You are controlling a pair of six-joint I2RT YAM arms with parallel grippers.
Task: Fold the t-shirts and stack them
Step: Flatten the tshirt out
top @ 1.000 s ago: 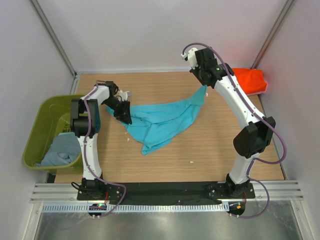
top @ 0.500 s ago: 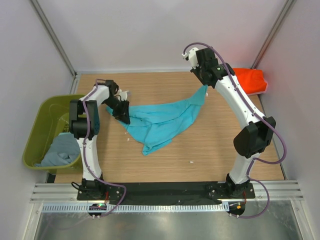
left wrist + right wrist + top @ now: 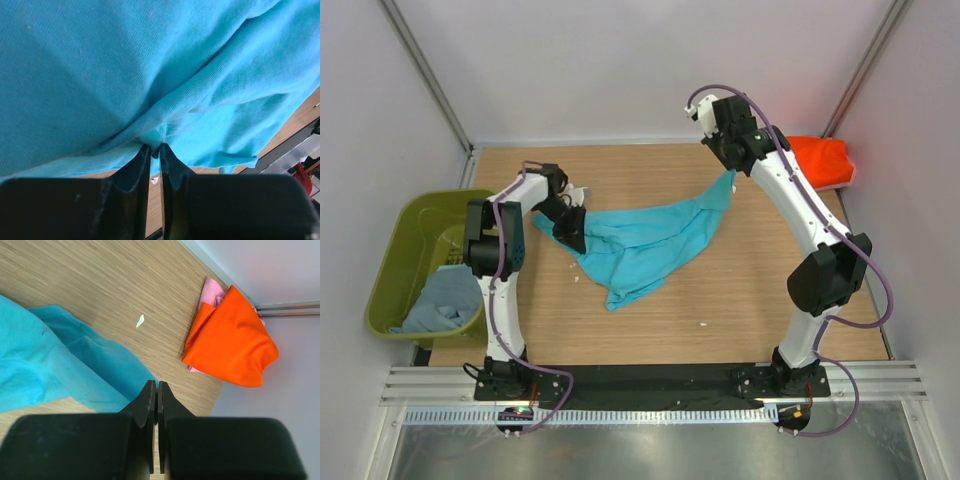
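Observation:
A turquoise t-shirt (image 3: 640, 245) lies stretched and rumpled across the middle of the table. My left gripper (image 3: 572, 232) is at its left end. In the left wrist view the jaws (image 3: 155, 148) are shut on a small pinch of that turquoise cloth (image 3: 100, 75). My right gripper (image 3: 728, 177) holds the shirt's far right corner lifted off the wood. Its jaws (image 3: 156, 385) are shut, with the turquoise edge (image 3: 60, 360) running into the tips. An orange-red t-shirt (image 3: 817, 160) lies folded at the back right on top of a pink one (image 3: 212, 292). A grey-blue t-shirt (image 3: 440, 298) lies in the bin.
The olive-green bin (image 3: 395, 250) stands off the table's left edge beside the left arm. Small white scraps (image 3: 701, 323) lie on the wood. White walls close the back and both sides.
The left gripper has edged slightly right and its jaws have closed on the shirt's left end. The right arm and the shirt's corner have stayed put.

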